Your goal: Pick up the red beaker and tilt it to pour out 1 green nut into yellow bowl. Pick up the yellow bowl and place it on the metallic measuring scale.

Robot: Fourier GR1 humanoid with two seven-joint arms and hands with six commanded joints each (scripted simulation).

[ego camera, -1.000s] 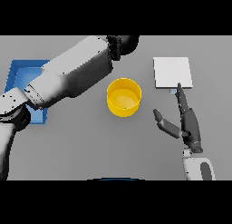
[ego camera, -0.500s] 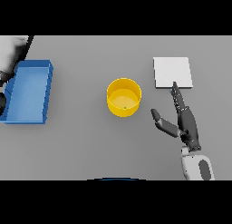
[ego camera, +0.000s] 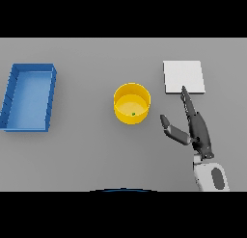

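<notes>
The bowl (ego camera: 132,103) stands mid-table, yellow and round-walled, one green nut (ego camera: 133,113) inside, so pouring looks done; next, the right hand (ego camera: 197,129), just beside it with fingers straight and thumb spread wide, should close round the wall, keep it level, and carry it to the scale (ego camera: 183,77) nearby.

Right hand (ego camera: 198,131) flat above table, fingers (ego camera: 187,101) straight, thumb splayed left.

I see the yellow bowl (ego camera: 131,104) mid-bench, a green nut (ego camera: 133,113) inside. My right hand (ego camera: 195,128), fingers straight, lies just right of it. The scale (ego camera: 183,77) sits beyond that hand, the blue tray (ego camera: 29,97) far left.
</notes>
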